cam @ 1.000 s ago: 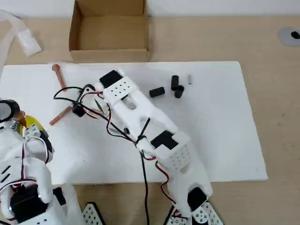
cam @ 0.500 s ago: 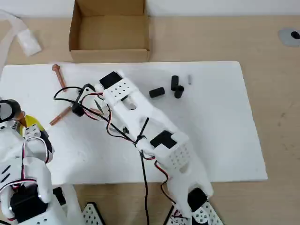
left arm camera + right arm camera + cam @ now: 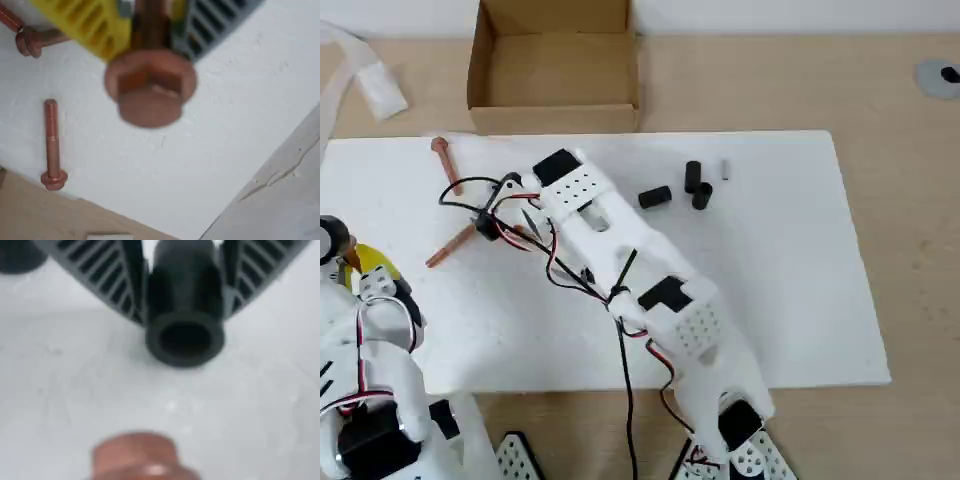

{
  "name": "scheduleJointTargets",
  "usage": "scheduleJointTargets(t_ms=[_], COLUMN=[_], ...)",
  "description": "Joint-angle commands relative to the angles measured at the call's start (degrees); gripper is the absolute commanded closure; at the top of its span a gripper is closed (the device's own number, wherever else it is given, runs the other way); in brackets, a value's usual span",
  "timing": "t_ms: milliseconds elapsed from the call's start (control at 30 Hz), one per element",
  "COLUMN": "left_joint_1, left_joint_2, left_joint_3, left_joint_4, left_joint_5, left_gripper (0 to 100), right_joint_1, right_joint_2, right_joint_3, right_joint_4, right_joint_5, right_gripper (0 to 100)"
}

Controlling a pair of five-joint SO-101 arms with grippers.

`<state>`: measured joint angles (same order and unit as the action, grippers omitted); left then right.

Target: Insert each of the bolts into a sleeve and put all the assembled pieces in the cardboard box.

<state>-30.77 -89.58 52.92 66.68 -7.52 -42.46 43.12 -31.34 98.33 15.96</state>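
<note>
My left gripper (image 3: 150, 25), with one yellow and one dark jaw, is shut on a copper bolt (image 3: 150, 90) whose hex head points at the camera. In the high view this arm sits at the mat's left edge, its yellow jaw by the left gripper (image 3: 365, 262). My right gripper (image 3: 185, 300) is shut on a black sleeve (image 3: 185, 335) with its bore facing outward. It hangs over the mat's left part, right gripper (image 3: 486, 228). A copper bolt head (image 3: 135, 457) shows just beyond the sleeve. Three loose bolts (image 3: 446, 166) (image 3: 450, 246) lie on the mat.
The open cardboard box (image 3: 480, 70) stands beyond the white foam mat (image 3: 770, 300). Three black sleeves (image 3: 655, 196) (image 3: 693, 176) (image 3: 702, 199) lie mid-mat beside a small white piece (image 3: 725, 170). The right arm's wires (image 3: 555, 270) trail across the mat. White packing scrap (image 3: 380, 92) lies far left.
The left arm has drawn back slightly toward the near-left corner with its bolt. The right gripper with the sleeve has shifted a little toward the far side.
</note>
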Motion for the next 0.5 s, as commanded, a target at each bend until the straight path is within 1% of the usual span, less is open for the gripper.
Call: scheduleJointTargets(t_ms=[0, 100, 200, 300, 467], left_joint_1=[-2.11, -4.04, -6.07, -7.47, -7.03], left_joint_2=[-0.48, -0.48, -0.57, -0.57, -0.57], left_joint_3=[-5.63, -8.09, -10.37, -11.69, -11.69], left_joint_4=[-0.62, -0.62, -0.44, -0.09, -0.26], left_joint_5=[-0.18, -0.44, -0.18, -0.18, -0.18], left_gripper=[99, 99, 99, 99, 99], right_joint_1=[1.36, 4.0, 5.14, 4.79, 1.63], right_joint_2=[-4.88, -11.91, -21.76, -34.15, -54.29], right_joint_3=[-8.66, -15.34, -17.63, -16.92, -13.76], right_joint_4=[3.34, 4.13, 4.13, 4.13, 4.13], right_joint_5=[-3.08, -5.54, -9.14, -14.15, -16.79], right_gripper=[98.9, 98.9, 98.9, 98.9, 98.8])
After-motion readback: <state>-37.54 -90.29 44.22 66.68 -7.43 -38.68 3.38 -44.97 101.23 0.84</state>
